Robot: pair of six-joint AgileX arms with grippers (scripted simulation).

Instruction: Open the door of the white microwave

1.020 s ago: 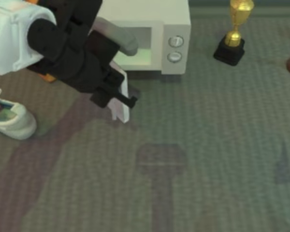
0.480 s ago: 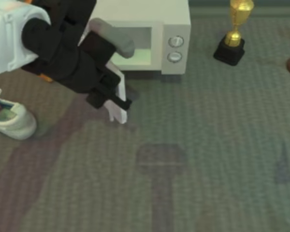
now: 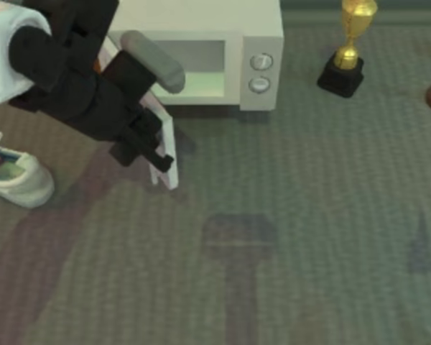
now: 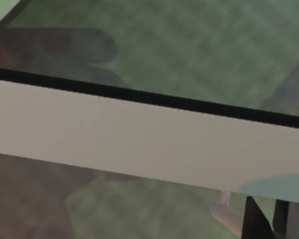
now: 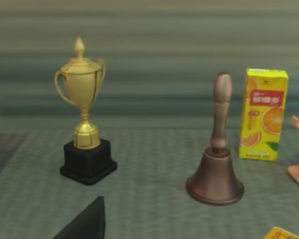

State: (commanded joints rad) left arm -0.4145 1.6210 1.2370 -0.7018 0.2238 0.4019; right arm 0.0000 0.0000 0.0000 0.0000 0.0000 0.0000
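The white microwave (image 3: 230, 29) stands at the back of the table, its two knobs (image 3: 261, 62) on the right front and its cavity exposed. The door (image 3: 169, 159) is swung out and is seen edge-on as a narrow white panel pointing toward the table's front. My left gripper (image 3: 161, 158) is shut on the door's free edge, with the black arm reaching in from the upper left. In the left wrist view the door (image 4: 139, 134) fills the frame as a broad pale band with a black line. My right gripper (image 5: 89, 226) is outside the top view, parked at the right.
A gold trophy (image 3: 348, 50) on a black base stands right of the microwave. A white shoe (image 3: 14, 176) lies at the left edge. A brown bell (image 5: 217, 164) and a yellow juice box (image 5: 264, 114) stand at the far right.
The door has swung further open, its free edge moving left and slightly toward the front. My left gripper went left with it. More of the microwave's cavity shows now.
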